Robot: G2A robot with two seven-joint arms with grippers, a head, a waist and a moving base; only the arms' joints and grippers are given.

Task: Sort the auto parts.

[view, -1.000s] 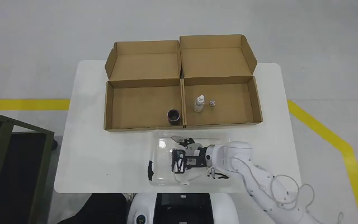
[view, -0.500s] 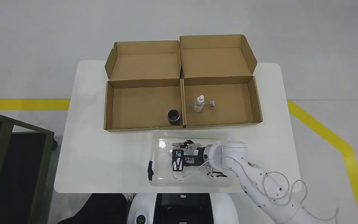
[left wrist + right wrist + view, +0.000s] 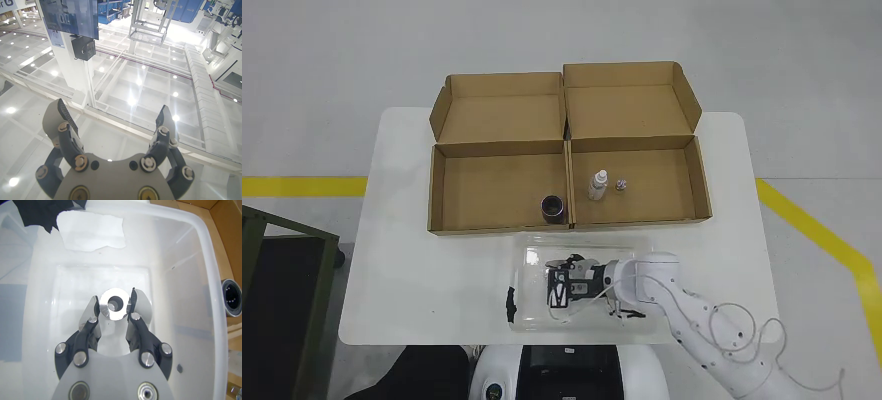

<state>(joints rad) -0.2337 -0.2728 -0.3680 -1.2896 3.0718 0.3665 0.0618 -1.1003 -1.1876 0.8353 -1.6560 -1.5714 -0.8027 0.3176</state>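
- Gripping a silver metal ring point(image 3: 121, 313): the right gripper point(image 3: 114, 296) sits low inside the clear plastic bin point(image 3: 208, 279), with a finger pad pressed on either side of the ring, hole facing up.
- The left gripper point(image 3: 112, 106) is spread wide with nothing in it, pointing up at the ceiling, well away from the work.
- Risk: the ring is smooth and round and the pads look to catch it only near the tips. It could squirt out or twist on the lift and drop back into the bin.
- Risk: the bin walls are tall around the gripper, so lifting at an angle could clip the rim and drag the bin across the table point(image 3: 402, 250).
- Risk: picking the wrong box. The ring probably belongs with the dark cylindrical part point(image 3: 554, 207), not the small white part point(image 3: 598, 184), but that is a guess.
- Around: the left cardboard box point(image 3: 482, 190) holds the dark cylinder in its near corner. The right cardboard box point(image 3: 662, 185) holds the white part and a tiny speckled piece point(image 3: 621, 184) just beside it.
- In the way: the box front walls stand between bin and drop spots, so the ring has to clear both bin rim and box wall.
- Also there: a white paper scrap point(image 3: 92, 232) on the bin's far wall and a small black piece point(image 3: 510, 303) at the bin's edge, neither touching the ring.
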